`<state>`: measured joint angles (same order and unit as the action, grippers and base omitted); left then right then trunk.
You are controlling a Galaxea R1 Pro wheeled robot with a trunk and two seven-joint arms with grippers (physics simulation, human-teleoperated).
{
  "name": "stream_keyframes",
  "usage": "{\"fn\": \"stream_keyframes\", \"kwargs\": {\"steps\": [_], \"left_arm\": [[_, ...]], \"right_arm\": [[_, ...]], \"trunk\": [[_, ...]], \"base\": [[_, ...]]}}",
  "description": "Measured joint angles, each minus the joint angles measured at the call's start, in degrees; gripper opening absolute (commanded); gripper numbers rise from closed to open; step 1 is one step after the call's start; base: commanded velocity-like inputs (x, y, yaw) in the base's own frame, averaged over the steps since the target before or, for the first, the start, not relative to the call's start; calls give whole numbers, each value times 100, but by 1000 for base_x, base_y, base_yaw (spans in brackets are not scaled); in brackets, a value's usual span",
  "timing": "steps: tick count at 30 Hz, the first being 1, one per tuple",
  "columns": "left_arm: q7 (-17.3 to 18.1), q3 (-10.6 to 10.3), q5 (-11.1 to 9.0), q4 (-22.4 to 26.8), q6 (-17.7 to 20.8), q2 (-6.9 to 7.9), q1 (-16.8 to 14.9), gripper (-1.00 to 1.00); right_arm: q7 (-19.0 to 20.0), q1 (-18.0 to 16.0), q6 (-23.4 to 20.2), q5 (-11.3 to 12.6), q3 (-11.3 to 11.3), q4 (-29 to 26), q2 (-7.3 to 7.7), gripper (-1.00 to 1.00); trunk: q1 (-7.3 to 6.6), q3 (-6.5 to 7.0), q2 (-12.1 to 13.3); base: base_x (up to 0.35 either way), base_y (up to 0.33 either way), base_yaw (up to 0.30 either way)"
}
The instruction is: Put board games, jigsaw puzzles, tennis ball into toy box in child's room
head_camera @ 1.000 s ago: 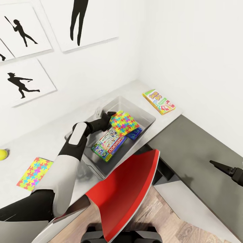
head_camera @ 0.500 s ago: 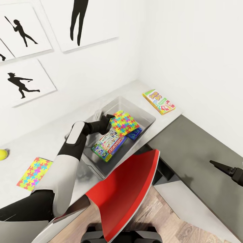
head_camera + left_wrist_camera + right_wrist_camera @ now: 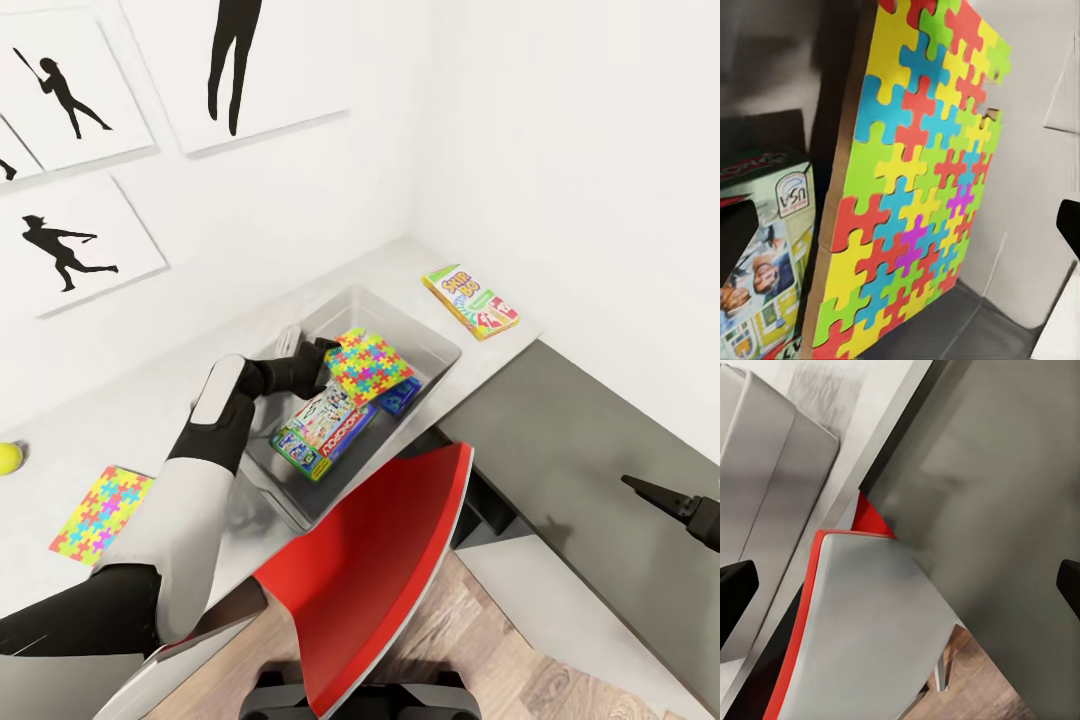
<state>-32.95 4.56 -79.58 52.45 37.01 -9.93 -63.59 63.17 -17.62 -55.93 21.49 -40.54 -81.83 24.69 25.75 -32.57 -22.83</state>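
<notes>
1. Your left gripper [image 3: 322,350] is inside the toy box [image 3: 432,338], at the edge of the jigsaw puzzle [image 3: 370,366]. In the left wrist view its jaws stand spread, one dark fingertip [image 3: 736,236] on one side of the puzzle [image 3: 916,180] and the other on the far side, neither clearly pressing on it.
2. That puzzle stands tilted on edge in the box, leaning over the Monopoly board game [image 3: 322,427], which lies flat on the box floor. A blue box [image 3: 400,396] shows just beside the puzzle's lower corner; you cannot tell what it is.
3. The toy box sits on the white surface [image 3: 150,410] near the corner of the room.
4. The Skip-Bo game [image 3: 471,301] lies flat on the surface, just beyond the toy box.
5. A second jigsaw puzzle [image 3: 103,513] lies flat on the surface beside your left arm, with the tennis ball [image 3: 9,457] near it at the picture's edge.
6. Your right gripper [image 3: 668,503] hangs well apart from the box, over the dark grey bed [image 3: 590,440]; its jaws are spread wide in the right wrist view, with nothing between them.
7. The red chair [image 3: 375,560] stands under the surface's front edge.
</notes>
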Motion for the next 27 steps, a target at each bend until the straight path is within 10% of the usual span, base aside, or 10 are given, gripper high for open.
{"fn": "stream_keyframes", "kwargs": {"steps": [27], "left_arm": [[-47, -284, -65, 823, 4, -1, 0, 100]], "right_arm": [[0, 0, 0, 0, -2, 0, 0, 100]], "trunk": [[0, 1, 0]], "base": [[0, 0, 0]]}}
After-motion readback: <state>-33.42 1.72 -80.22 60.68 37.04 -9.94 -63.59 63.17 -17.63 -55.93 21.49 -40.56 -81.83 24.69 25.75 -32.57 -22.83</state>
